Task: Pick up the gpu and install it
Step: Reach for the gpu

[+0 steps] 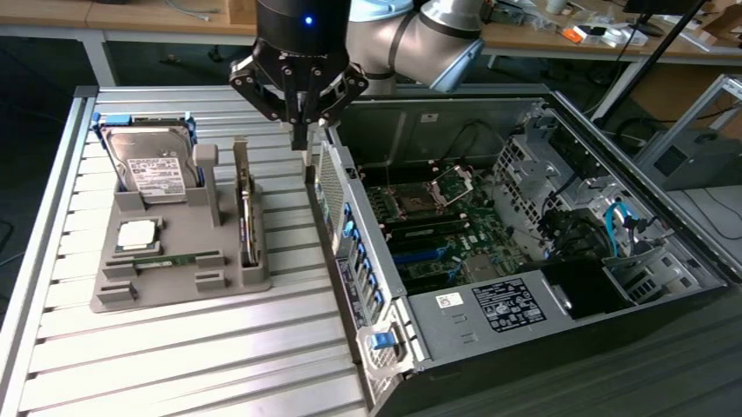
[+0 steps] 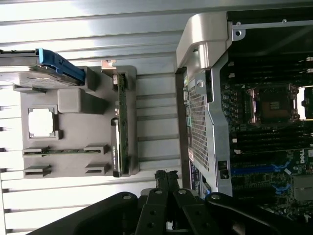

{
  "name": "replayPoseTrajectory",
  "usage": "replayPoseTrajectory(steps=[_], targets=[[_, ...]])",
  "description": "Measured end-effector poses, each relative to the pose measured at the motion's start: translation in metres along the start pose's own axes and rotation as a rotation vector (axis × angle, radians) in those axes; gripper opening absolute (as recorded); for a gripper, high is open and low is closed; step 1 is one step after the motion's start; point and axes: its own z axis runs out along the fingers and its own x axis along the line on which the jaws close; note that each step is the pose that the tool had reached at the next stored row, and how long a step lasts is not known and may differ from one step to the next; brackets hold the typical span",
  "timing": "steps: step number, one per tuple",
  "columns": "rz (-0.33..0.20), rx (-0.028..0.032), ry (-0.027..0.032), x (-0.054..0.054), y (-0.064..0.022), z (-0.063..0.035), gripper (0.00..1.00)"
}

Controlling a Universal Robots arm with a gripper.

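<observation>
The gpu (image 1: 245,208) is a thin tan-brown card standing on its long edge in a slot on the right side of a grey holder tray (image 1: 174,282). In the wrist view the gpu (image 2: 122,122) runs along the side of the tray (image 2: 73,115) that faces the computer. My gripper (image 1: 301,139) hangs above the slatted table, between the tray and the open computer case (image 1: 522,304). Its fingers are shut with nothing between them, and its tip (image 2: 166,177) is beside and apart from the gpu. The motherboard (image 1: 447,226) lies exposed inside the case.
The tray also holds a silver hard drive (image 1: 151,165) with a white label, a square processor chip (image 1: 137,233) and a narrow green memory stick (image 1: 174,259). The case's metal rear panel (image 2: 200,112) rises close beside the gripper. Desks with clutter stand behind the table.
</observation>
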Motion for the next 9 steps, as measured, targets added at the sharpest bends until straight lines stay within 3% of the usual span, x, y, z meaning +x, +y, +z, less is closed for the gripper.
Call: replayPoseTrajectory(steps=[9], targets=[[0.0, 0.0001, 0.0001, 0.0035, -0.0003, -0.0001, 0.11]])
